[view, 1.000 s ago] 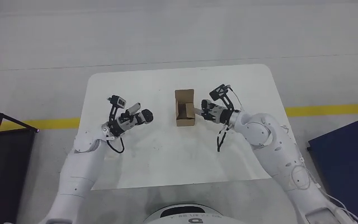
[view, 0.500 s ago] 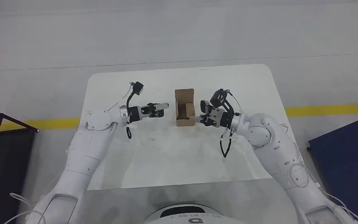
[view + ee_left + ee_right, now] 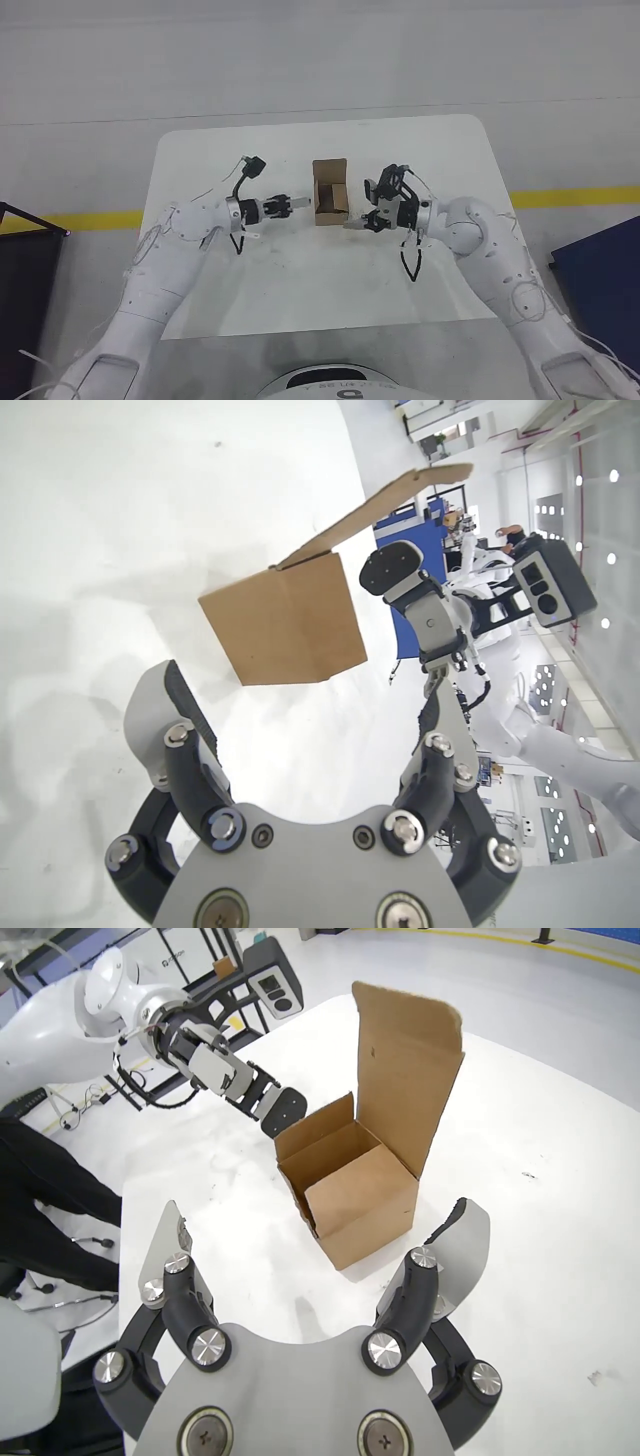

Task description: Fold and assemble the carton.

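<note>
Bright, even light washes the white worktop (image 3: 150,500) (glare strongest beyond the left jaws). A faint, soft shadow hugs the carton (image 3: 365,1208) ahead of the right jaws; wrist views bow at their edges.

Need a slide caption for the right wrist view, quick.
Open right end effector faces the carton, lid flap upright, left end effector near its opposite side.

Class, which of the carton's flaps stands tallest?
The broad lid flap, upright from one wall of the carton, high above the open top; the side flap beside it is far shorter.
</note>
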Controlling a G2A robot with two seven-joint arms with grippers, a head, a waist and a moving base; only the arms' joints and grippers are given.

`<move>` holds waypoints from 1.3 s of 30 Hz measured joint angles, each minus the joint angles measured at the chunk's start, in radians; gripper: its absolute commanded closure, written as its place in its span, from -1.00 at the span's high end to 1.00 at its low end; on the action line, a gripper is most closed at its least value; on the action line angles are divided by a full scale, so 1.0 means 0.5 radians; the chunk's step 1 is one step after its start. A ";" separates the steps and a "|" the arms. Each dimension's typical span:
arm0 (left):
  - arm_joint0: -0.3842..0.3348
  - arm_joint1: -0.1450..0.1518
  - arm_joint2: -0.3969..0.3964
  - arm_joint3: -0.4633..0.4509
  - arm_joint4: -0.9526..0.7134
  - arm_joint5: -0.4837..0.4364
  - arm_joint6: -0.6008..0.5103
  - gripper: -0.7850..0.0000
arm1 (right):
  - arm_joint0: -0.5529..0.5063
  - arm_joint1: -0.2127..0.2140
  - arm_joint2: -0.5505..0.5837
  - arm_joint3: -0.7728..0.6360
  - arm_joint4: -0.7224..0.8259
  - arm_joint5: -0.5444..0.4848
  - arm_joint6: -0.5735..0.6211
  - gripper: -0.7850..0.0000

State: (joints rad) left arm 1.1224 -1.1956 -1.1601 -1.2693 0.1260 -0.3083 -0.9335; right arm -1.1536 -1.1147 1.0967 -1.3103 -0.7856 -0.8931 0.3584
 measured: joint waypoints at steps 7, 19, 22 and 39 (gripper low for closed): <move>-0.137 -0.020 0.099 0.077 0.135 0.079 0.091 0.17 | 0.249 -0.080 -0.199 0.430 -0.195 -0.182 -0.360 1.00; -0.406 -0.069 0.303 0.336 0.216 0.052 -0.040 0.33 | 0.459 -0.194 -0.442 0.775 -0.395 -0.239 -0.699 1.00; -0.444 -0.080 0.334 0.378 0.183 0.008 -0.053 0.36 | 0.474 -0.205 -0.477 0.789 -0.426 -0.239 -0.741 1.00; -0.624 -0.144 0.533 0.500 0.156 -0.021 -0.187 -1.00 | 0.471 -0.202 -0.545 0.774 -0.472 -0.238 -0.807 1.00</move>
State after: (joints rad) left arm 0.8103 -1.2676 -0.8937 -1.0195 0.2038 -0.3187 -1.0269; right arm -0.9183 -1.2158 0.8244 -0.9234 -1.0215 -1.0122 -0.0449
